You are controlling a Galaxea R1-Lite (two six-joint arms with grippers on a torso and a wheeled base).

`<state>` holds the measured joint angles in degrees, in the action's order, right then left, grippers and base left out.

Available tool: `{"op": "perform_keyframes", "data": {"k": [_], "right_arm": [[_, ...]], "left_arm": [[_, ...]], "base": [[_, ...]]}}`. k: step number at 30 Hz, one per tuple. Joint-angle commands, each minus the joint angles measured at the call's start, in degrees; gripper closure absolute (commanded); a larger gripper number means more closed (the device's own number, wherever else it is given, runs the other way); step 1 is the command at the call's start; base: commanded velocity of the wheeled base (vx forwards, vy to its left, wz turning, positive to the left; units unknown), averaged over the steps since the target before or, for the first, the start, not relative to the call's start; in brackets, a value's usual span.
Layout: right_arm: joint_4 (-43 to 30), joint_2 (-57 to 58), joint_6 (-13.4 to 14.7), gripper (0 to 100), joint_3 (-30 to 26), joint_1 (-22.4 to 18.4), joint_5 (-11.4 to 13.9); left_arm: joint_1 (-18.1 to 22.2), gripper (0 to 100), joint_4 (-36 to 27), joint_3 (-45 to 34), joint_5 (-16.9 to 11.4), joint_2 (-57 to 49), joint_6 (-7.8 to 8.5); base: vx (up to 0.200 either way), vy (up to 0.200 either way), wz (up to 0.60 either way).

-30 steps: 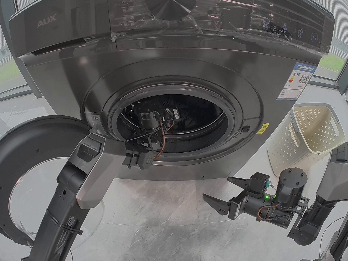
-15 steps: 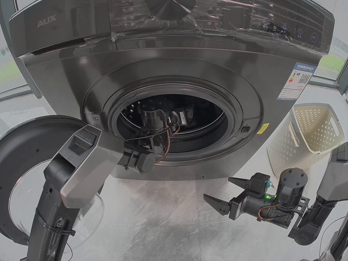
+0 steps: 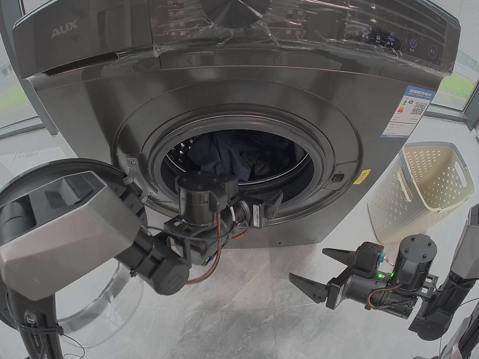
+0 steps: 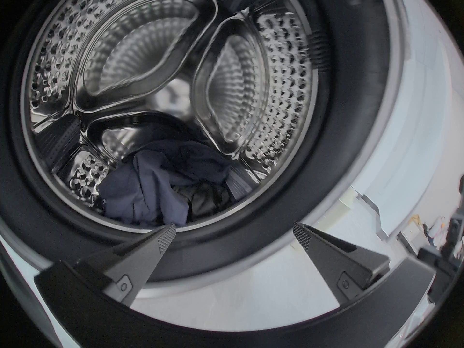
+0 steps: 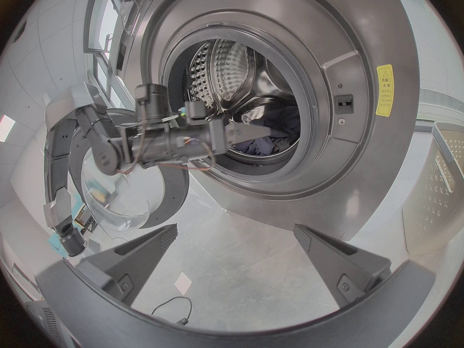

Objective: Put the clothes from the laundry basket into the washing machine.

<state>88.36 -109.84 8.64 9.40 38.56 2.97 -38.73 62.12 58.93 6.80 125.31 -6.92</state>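
Your left hand (image 4: 229, 233) hangs wide open and empty at the mouth of the grey metal washing machine (image 3: 249, 90), likely because the crumpled dark-blue clothes (image 4: 154, 184) lie inside.

Navy clothes (image 4: 154, 189) heaped inside open washing machine (image 3: 249, 90), cream laundry basket (image 3: 434, 180) tilted beside

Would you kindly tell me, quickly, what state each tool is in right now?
Left tool: open, holding nothing.
Right tool: open, holding nothing.
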Motion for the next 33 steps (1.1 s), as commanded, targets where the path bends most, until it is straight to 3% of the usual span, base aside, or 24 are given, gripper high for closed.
{"op": "perform_keyframes", "data": {"k": [1,6,9,13,15,20,21,22,24,25,27,30,33], "right_arm": [[-0.47,13.68,-0.03,0,-9.4,1.7,-0.51],[-0.91,21.51,-0.12,0,-9.4,-0.59,-5.08],[-3.1,26.34,-0.82,0,-9.4,-2.88,-5.7],[-10.49,32.85,-2.4,0,-9.4,-6.83,-5.79],[-19.54,39.35,-3.63,0,-9.4,-9.64,-5.61],[-28.94,48.49,-5.13,0,-9.4,-12.1,-6.84],[-32.9,52.62,-6.45,0,-9.4,-13.77,-8.25],[-33.95,53.68,-6.8,0,-9.4,-14.3,-8.34],[-38.26,58.16,-7.24,0,-9.4,-16.94,-8.51],[-38.52,58.51,-7.24,0,-9.4,-17.03,-8.51],[-46.35,66.42,-7.24,0,-9.4,-20.19,-8.42],[-55.4,75.03,-7.41,0,-9.4,-23.18,-7.98],[-62.96,82.77,-7.59,0,-9.4,-26.43,-7.81]], "left_arm": [[-8.91,0,11.88,-32.3,-1.35,-22.3,3.94],[-8.73,0,11.97,-42.76,-1.27,-33.73,3.85],[-7.76,0,11.18,-48.47,-1.18,-41.11,3.94],[-5.04,0,10.3,-53.22,-1.18,-47.88,4.11],[-1.96,0,6.87,-55.68,-1.27,-53.85,4.46],[-0.03,0,-0.34,-56.82,-1.53,-64.05,5.69],[0.06,0,-5.87,-56.12,-1.44,-70.2,5.69],[0.23,0,-7.98,-55.85,-1.35,-72.13,5.78],[1.9,0,-18.09,-54.27,-1.27,-80.13,6.48],[1.99,0,-18.79,-54.18,-1.27,-80.66,6.57],[5.86,0,-32.68,-52.78,-1.7,-92.17,7.63],[10.25,0,-42.26,-51.81,-2.06,-100.7,7.72],[14.3,0,-47.88,-51.63,-2.14,-106.67,8.07]], "base": [[0.0,0.0,0.0],[0.0,0.0,0.0],[-0.133,0.0,0.0],[-0.2,0.0,0.0],[-0.2,0.0,0.0],[-0.2,0.0,0.0],[-0.2,0.0,0.0],[-0.2,0.0,0.0],[-0.2,0.0,0.0],[-0.2,0.0,0.0],[-0.2,0.0,0.0],[-0.2,0.0,0.0],[-0.2,0.0,0.0]]}}
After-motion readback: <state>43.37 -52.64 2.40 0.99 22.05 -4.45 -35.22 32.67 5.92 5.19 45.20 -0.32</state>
